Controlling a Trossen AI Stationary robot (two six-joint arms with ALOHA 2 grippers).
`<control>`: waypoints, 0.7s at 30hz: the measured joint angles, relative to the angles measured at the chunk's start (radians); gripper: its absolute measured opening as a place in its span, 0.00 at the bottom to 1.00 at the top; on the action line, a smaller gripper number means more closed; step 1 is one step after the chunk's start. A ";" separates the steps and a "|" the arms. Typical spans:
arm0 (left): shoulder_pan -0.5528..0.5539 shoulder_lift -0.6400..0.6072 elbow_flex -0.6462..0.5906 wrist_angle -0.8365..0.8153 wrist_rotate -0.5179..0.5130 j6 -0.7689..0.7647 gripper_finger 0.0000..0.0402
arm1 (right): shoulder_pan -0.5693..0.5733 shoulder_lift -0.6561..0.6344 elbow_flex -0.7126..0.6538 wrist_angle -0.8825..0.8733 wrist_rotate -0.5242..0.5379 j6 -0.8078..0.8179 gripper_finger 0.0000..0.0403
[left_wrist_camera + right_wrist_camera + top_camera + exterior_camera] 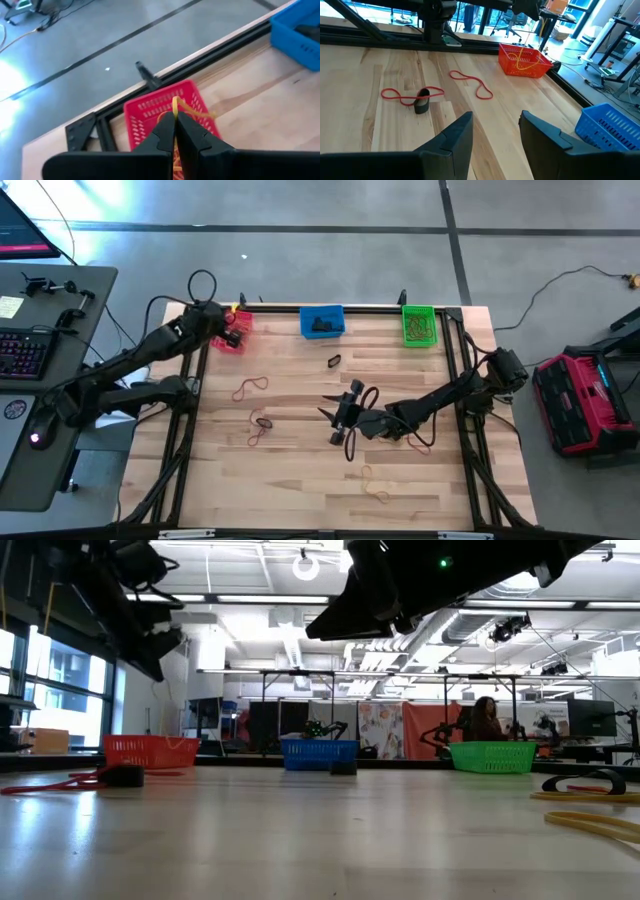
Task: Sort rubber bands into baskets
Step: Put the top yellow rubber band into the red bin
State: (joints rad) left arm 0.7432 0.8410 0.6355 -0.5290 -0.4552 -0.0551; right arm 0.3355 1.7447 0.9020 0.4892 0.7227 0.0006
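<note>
1. The left gripper [175, 125] hangs over the red basket [229, 332] at the desk's [300, 480] far left corner, its fingers pressed together on a yellow band [176, 103] that dangles above the mesh.
2. The right gripper [495, 131] hovers near mid-desk with its fingers spread and nothing between them.
3. Progress, as I judge it: partly done. The red basket already holds yellow loops, the blue basket [322, 321] holds something dark, and the green basket [419, 323] has a few thin bands.
4. Left to sort: a red band [250, 387] on the left side, a red band with a black band [422, 101] lying on it, another black one [334, 361] just before the blue basket, red loops near the right arm, and a yellow band [376, 487] near the front edge.
5. Around: the three baskets line the far edge; a keyboard desk sits off to the left, a red case on the floor to the right.
6. Nothing blocks the drop. The right arm lies over some loose red loops, which may hinder reaching them.
</note>
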 joint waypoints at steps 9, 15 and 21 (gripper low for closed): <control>0.088 0.045 -0.001 -0.063 -0.005 0.019 0.00 | 0.000 0.000 0.000 0.000 -0.002 0.000 0.37; 0.072 0.069 -0.002 -0.044 -0.049 0.000 0.00 | -0.023 0.000 0.000 -0.002 -0.053 0.036 0.37; 0.073 0.091 0.009 -0.002 -0.028 0.041 0.00 | -0.049 0.000 0.000 -0.036 -0.081 0.082 0.37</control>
State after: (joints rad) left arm 0.8158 0.9323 0.6445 -0.5306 -0.4835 -0.0137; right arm 0.2868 1.7447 0.9020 0.4536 0.6419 0.0822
